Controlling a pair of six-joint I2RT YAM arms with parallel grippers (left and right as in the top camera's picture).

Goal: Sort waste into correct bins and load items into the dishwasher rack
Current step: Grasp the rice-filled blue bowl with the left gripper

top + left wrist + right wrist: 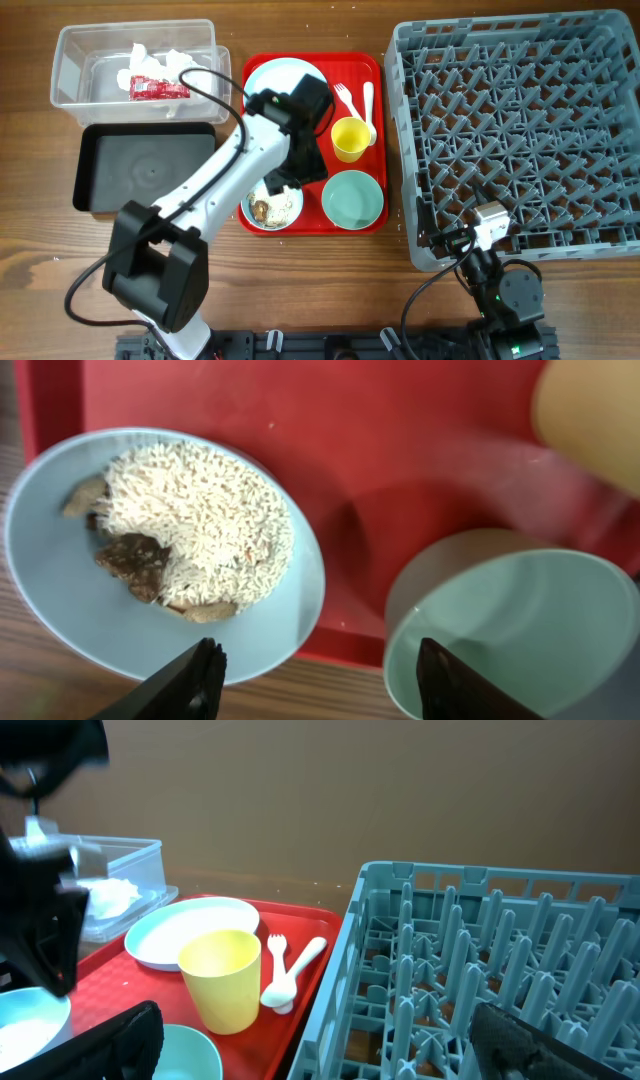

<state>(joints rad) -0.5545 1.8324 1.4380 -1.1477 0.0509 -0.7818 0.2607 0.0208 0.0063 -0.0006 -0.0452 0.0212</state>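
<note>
1. Overhead: L fingers (pixel 283 180) hang over blue bowl (pixel 272 207) at near-left corner of red tray (pixel 310 62), w/ food scraps in bowl. Step in hand looks like: grab bowl, dump scraps in a bin.
2. Overhead: clear tub (pixel 68 72) holds napkins (pixel 150 55) + wrapper (pixel 158 89). Black tray (pixel 145 165) has nothing seen in it and lies just left of bowl. It's prob. the food bin, so a short carry.
3. Overhead: R fingers (pixel 462 236) sit at near-left corner of rack (pixel 520 120), well apart from bowl. Not needed for this step.
4. L wrist: fingers apart, nothing between them. Rice (pixel 200 520) + brown bits (pixel 130 565) are heaped toward bowl's far side, and near rim is bare. One finger is over blue rim, the other over rim of mint bowl (pixel 520 630). Shift left before closing, so mint bowl isn't nudged.
5. L wrist: pinch bare near rim, one finger inside, one outside, clear of rice. Lift level + slow and tilt only once over black tray, else rice lands on table (pixel 30 250).
6. R wrist: R fingers apart, empty. Cup (pixel 222 978), plate (pixel 170 925), fork (pixel 272 948) + spoon (pixel 300 965) lie on red tray beside rack. They're the rack load for after scraps are out.
</note>
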